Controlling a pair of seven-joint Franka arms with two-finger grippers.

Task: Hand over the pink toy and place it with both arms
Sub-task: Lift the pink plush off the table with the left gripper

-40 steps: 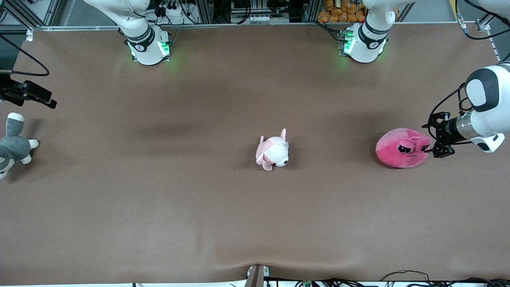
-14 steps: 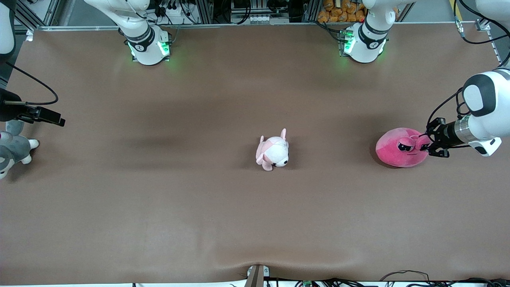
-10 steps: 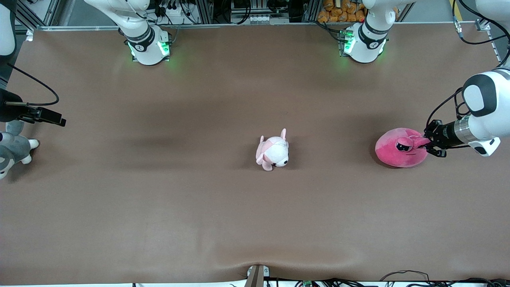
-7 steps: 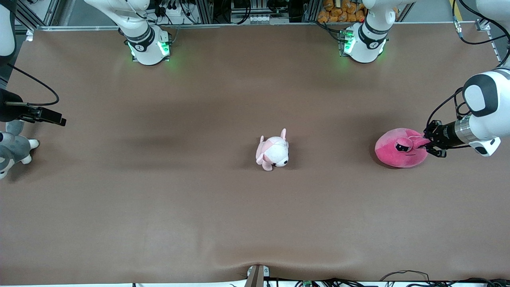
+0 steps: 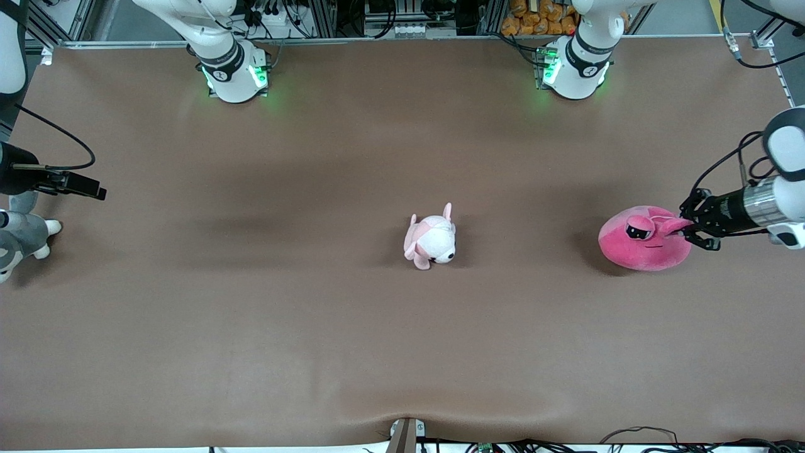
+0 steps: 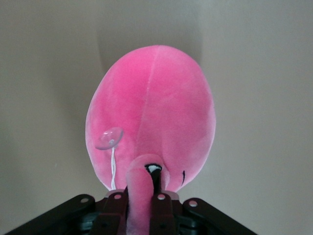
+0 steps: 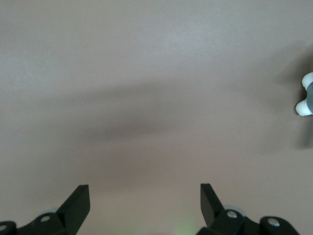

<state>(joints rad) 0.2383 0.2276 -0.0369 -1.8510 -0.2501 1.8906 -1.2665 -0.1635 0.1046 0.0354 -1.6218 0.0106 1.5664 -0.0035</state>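
Note:
The pink toy, a large hot-pink blob plush with droopy black eyes, is at the left arm's end of the table. My left gripper is shut on one bulging eye flap at its edge. The toy looks tipped up slightly, with a shadow beside it. In the left wrist view the toy hangs ahead of the left gripper, the pink flap pinched between the fingers. My right gripper is open and empty, above the table at the right arm's end, as the right wrist view shows.
A small pale pink-and-white puppy plush lies at the table's middle. A grey-and-white plush animal lies at the right arm's end, under the right arm; its white paws show in the right wrist view. A clear suction cup hangs on the pink toy.
My left gripper closed on the pink toy's eye flap and drew the toy a little toward the left arm's end. My right gripper came down over the grey plush, then held still.

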